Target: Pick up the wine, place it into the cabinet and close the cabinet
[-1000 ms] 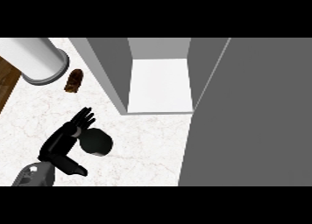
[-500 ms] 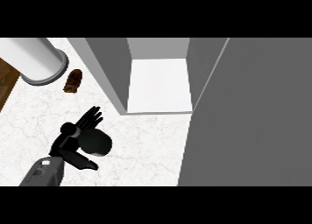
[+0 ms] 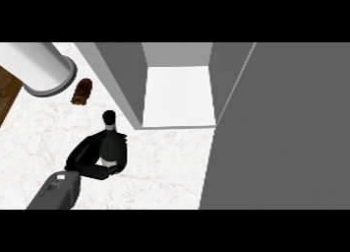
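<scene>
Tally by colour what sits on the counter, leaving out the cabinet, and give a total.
Black: 1, the wine bottle, held in the left hand
Brown: 1, a small brown item
White: 1, a cylinder
Total: 3

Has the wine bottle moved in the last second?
Yes. The wine bottle, held in the left hand, now reaches farther up the view toward the cabinet.

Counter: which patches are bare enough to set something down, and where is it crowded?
Bare: the cabinet floor between its walls; the counter between the wine bottle and the open door. Crowded: the brown object beside the white cylinder.
</scene>
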Available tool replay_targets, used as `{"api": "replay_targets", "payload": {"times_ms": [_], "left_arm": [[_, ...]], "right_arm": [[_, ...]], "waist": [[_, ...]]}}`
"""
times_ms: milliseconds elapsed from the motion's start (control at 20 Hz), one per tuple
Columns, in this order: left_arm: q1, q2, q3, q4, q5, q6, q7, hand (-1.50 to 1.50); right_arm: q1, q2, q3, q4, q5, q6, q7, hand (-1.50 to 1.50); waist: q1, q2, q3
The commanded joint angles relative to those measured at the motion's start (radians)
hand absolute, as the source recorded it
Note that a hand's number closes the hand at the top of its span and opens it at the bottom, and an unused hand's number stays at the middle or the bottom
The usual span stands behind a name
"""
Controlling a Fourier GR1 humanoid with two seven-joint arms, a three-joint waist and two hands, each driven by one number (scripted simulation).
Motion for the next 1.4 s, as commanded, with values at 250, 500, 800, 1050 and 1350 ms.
{"api": "replay_targets", "payload": {"times_ms": [250,500,800,1050,1350], "left_arm": [[0.025,0.001,-0.133,-0.081,-0.130,-0.005,-0.293,1.50],[0.074,-0.088,-0.061,-0.147,-0.069,0.273,-0.254,1.50],[0.084,-0.132,0.059,-0.229,0.014,0.503,-0.222,1.50],[0.151,-0.193,-0.029,-0.469,0.013,0.539,-0.163,1.50],[0.195,-0.194,-0.208,-0.745,0.127,0.590,0.079,1.50]], "right_arm": [[0.031,-0.006,-0.024,-0.060,-0.067,0.004,0.046,-1.50],[0.067,-0.021,-0.043,-0.101,-0.077,0.007,0.069,-1.50],[0.102,-0.002,0.001,-0.110,-0.056,0.016,0.016,-1.50],[0.129,-0.022,-0.062,-0.106,-0.105,0.042,0.012,-1.50],[0.074,-0.011,-0.011,-0.098,-0.062,0.008,0.067,-1.50]], "waist": [[0.006,0.002,-0.002],[0.017,-0.005,0.000],[0.022,-0.004,0.000],[0.026,-0.004,0.001],[0.024,-0.009,0.000]]}}
